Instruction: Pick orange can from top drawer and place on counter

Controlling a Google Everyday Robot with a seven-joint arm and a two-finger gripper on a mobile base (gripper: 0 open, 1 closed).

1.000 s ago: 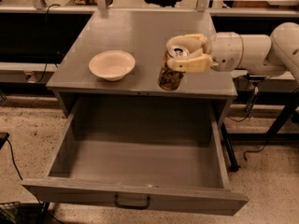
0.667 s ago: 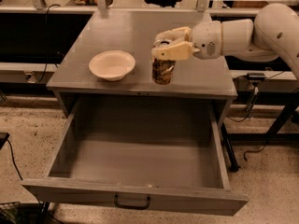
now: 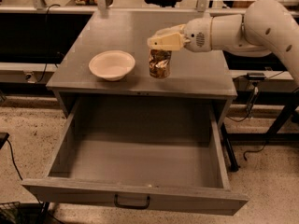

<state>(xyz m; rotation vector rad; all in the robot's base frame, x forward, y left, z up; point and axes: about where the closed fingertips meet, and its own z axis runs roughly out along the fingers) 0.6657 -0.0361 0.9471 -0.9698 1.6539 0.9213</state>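
Note:
The orange can [image 3: 160, 64] is upright over the counter [image 3: 198, 73], near its front edge, just right of the cream bowl [image 3: 111, 64]. Its base is at or just above the surface. My gripper [image 3: 162, 43] reaches in from the right and is shut on the can's top, hiding the lid. The top drawer [image 3: 140, 164] is pulled fully open below the counter and holds nothing; its dark handle [image 3: 132, 202] shows on the front panel.
The white arm [image 3: 252, 29] spans the counter's right side. A table leg and cables [image 3: 250, 101] stand to the right of the cabinet. Shelving and a chair are behind the counter. Speckled floor surrounds the open drawer.
The gripper has carried the can a little leftward and back over the counter, to a spot close beside the bowl.

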